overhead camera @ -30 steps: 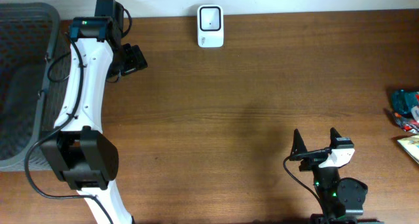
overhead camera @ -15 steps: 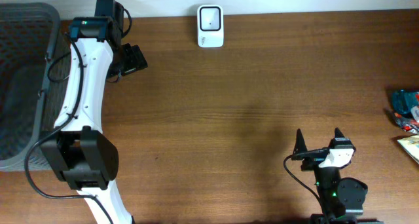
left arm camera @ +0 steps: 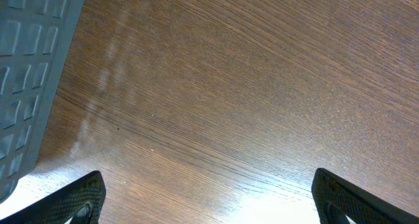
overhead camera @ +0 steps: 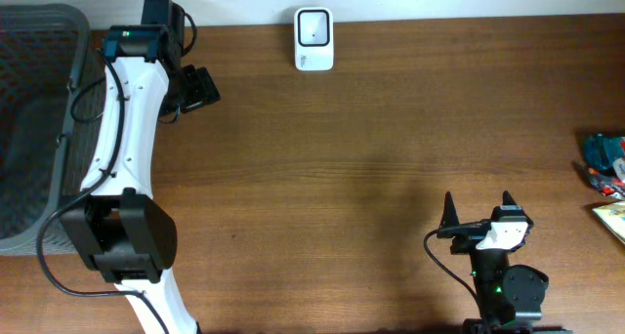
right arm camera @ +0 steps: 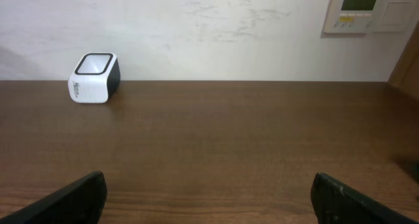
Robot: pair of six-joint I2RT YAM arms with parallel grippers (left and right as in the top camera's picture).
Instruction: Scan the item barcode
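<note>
Left gripper (overhead camera: 198,88) hung near scanner (overhead camera: 313,39), right gripper (overhead camera: 478,208) well apart from it; both released, empty.

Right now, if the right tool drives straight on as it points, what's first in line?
Looks free: the right tool faces bare table up to the back wall. The white barcode scanner sits well left of that line. Depth is hard to judge.

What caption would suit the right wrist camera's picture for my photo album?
Open right hand looks across a brown table toward a small white scanner by the wall.
</note>
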